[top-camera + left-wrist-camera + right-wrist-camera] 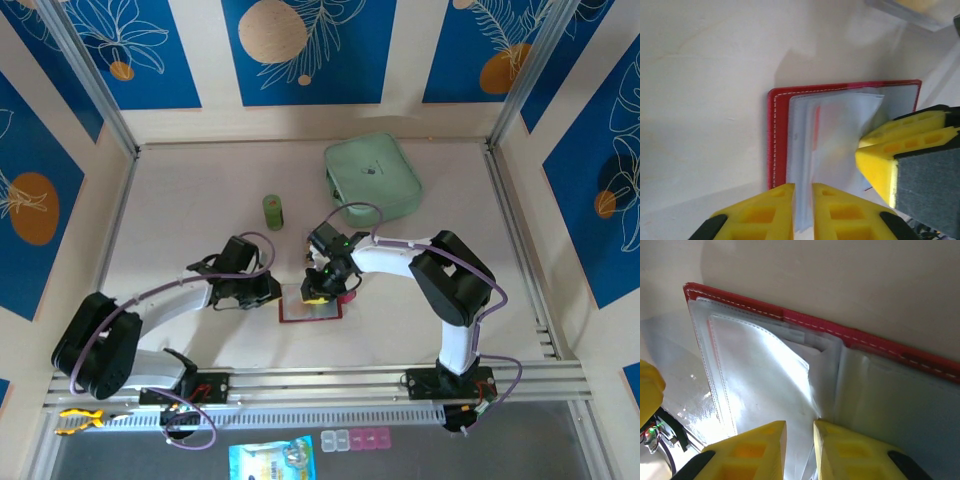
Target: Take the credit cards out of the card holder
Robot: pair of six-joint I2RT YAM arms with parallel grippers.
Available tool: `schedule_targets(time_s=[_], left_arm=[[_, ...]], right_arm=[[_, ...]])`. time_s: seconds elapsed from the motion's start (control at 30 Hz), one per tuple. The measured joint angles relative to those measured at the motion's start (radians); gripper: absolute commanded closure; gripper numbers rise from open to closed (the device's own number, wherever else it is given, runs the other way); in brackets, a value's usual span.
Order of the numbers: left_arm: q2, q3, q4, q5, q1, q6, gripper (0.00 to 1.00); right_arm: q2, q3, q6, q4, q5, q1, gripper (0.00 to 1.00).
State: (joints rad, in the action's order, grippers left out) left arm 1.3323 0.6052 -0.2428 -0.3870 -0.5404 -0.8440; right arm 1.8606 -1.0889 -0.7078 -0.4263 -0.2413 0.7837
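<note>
The red card holder [310, 314] lies open on the table between my two arms, its greyish clear sleeves fanned up. My left gripper [803, 186] is at its left edge, the jaws nearly together with nothing between them. My right gripper [800, 422] is part open around a fold of a sleeve [765, 375] near the spine, not yet gripping it. Its yellow fingers [880, 150] also appear in the left wrist view, at that sleeve. The credit cards are hidden inside the sleeves; a faint red streak [816, 127] shows through one.
A mint-green zip pouch [372, 175] lies at the back right. A small green cylinder [273, 211] stands behind the holder. The holder's pink closure tab [348, 296] sticks out beside my right gripper [318, 293]. Bare table lies left of my left gripper [275, 293].
</note>
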Motion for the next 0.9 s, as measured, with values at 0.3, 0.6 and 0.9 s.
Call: schedule_targets(time_s=[0.3, 0.6, 0.9], left_arm=[[0.077, -0.002, 0.159, -0.092, -0.001, -0.091, 0.72], [0.164, -0.002, 0.172, -0.096, -0.004, -0.093, 0.70], [0.177, 0.004, 0.177, -0.103, -0.010, -0.094, 0.77]], right_arm=[[0.000, 0.017, 0.000, 0.023, -0.026, -0.013, 0.78], [0.000, 0.027, 0.000, 0.039, -0.052, -0.025, 0.78], [-0.002, 0.054, -0.005, 0.075, -0.093, -0.039, 0.78]])
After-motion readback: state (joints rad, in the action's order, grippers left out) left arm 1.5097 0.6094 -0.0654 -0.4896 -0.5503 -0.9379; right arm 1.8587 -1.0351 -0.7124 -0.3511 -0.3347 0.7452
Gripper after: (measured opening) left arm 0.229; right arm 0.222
